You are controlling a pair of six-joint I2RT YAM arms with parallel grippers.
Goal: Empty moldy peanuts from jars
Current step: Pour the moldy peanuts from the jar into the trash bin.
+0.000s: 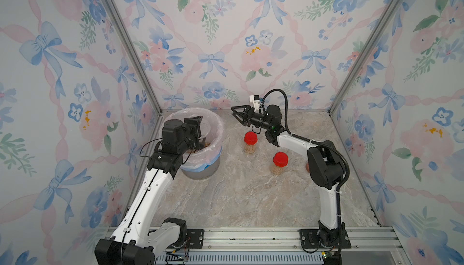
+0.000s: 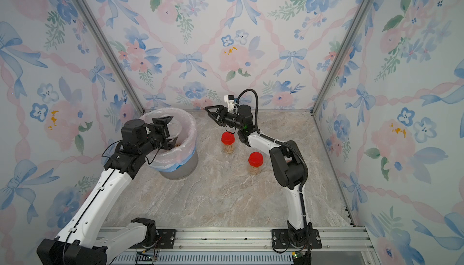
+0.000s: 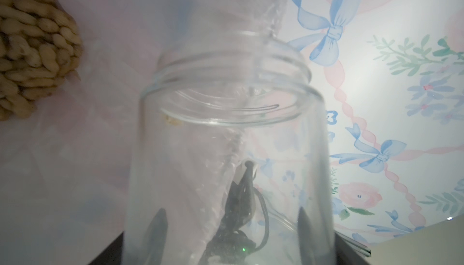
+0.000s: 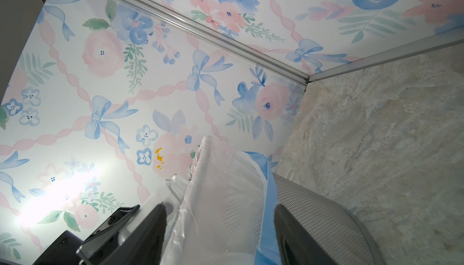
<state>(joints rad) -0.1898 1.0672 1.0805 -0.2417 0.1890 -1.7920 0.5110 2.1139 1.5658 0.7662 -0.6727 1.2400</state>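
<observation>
- Left pincer (image 3: 231,226) clamps the open jar (image 3: 226,150), tipped over the bin (image 1: 216,123) at ten o'clock so its moldy peanuts (image 3: 32,50) land inside.
- Right pincer (image 4: 221,226) hangs clear at twelve o'clock, jaws apart and empty.
- Two red-lidded jars (image 1: 250,138) stand full mid-tabletop (image 1: 238,201).

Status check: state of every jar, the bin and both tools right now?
Wide jar: lidless, tilted over bin, nearly empty.
Far red-lid jar: capped, upright, peanuts inside.
Near red-lid jar: capped, upright, peanuts inside.
Bin: lined, peanuts heaped inside.
Left tool: clamped on wide jar.
Right tool: open, empty, in the air.
</observation>
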